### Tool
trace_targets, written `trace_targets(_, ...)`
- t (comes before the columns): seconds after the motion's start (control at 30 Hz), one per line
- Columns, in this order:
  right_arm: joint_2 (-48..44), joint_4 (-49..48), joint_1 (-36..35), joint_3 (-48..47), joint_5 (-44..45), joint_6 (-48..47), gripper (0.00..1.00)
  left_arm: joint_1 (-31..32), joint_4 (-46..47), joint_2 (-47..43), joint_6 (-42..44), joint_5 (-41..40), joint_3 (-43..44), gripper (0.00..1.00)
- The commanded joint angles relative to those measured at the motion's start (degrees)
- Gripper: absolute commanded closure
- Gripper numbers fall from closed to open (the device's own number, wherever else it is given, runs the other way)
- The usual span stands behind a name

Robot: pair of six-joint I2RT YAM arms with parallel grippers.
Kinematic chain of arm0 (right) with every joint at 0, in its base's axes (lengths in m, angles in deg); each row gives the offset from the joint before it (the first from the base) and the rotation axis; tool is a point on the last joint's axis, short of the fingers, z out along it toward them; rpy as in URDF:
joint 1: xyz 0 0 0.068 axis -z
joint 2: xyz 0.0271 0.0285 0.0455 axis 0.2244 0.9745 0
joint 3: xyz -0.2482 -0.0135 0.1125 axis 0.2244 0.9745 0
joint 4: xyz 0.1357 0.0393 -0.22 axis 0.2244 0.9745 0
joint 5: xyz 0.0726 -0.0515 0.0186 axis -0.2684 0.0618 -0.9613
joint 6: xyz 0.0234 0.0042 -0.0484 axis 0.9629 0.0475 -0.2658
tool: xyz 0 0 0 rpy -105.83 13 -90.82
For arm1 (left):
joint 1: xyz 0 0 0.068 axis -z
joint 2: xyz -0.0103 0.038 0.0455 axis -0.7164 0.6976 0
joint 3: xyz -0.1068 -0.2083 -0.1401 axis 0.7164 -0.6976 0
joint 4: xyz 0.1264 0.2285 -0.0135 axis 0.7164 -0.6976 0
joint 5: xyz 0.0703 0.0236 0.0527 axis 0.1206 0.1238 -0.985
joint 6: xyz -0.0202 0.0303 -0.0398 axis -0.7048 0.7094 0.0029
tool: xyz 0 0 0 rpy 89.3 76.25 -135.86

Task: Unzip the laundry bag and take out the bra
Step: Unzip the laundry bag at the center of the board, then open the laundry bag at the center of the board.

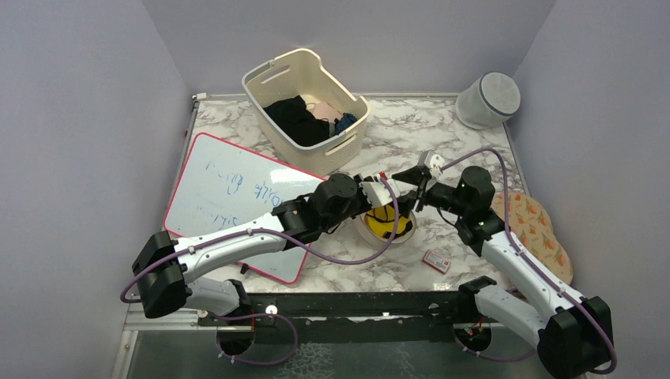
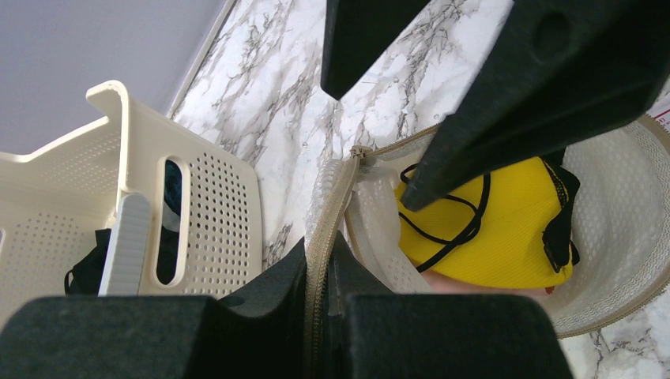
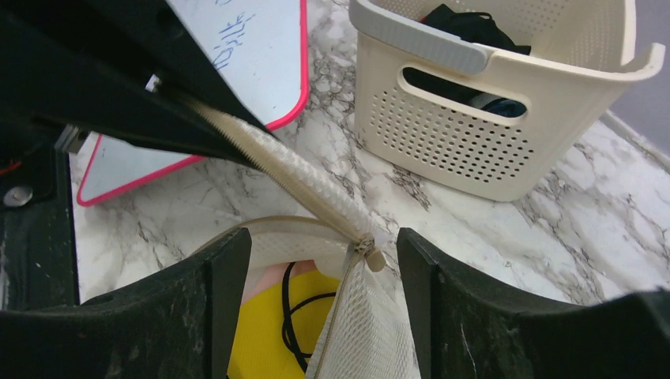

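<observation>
The left gripper (image 2: 319, 272), reaching in from the left, is clamped on the zip tape (image 3: 269, 158) of the laundry bag (image 1: 399, 246). The bag sits mid-tabletop (image 1: 411, 130), nearer the near edge than the far one and in front of the slotted basket (image 1: 304, 106). From that grip the tape runs taut, down and rightward, to the slider (image 3: 365, 249), its long axis pointing straight at the opposite arm. The slider lies between the parted, empty jaws of the right gripper (image 3: 320, 238), closer to the right-hand finger. Just below, inside the gaping bag, lies the yellow bra (image 2: 490, 229) with black straps. The right arm looks the nearer one to reach down for it.
</observation>
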Motion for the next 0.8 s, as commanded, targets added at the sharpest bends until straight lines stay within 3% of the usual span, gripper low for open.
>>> trace_targets(0.0, 0.2, -17.9, 0.0, 4.4, -5.7, -5.5, 0.33, 0.4, 1.4, -0.8, -0.6, 1.8, 0.9, 1.0)
trace_targets(0.13, 4.6, -18.7, 0.0, 2.6, -10.1, -10.2, 0.35, 0.4, 1.4, -1.0, -0.9, 2.0, 1.0, 1.0)
trace_targets(0.33, 9.8, -23.4, -0.1, 1.1, -15.6, -9.8, 0.39, 0.4, 1.4, -1.1, -1.3, 2.4, 1.0, 1.0)
trace_targets(0.6, 13.2, -35.0, -1.1, 3.7, -13.1, 2.1, 0.56, 0.4, 1.6, -1.4, -2.3, 2.4, 1.1, 0.99)
trace_targets(0.77, 12.2, -40.4, -1.3, 8.3, -4.4, 11.4, 0.8, 0.4, 2.1, -1.8, -3.6, 2.2, 1.0, 0.91)
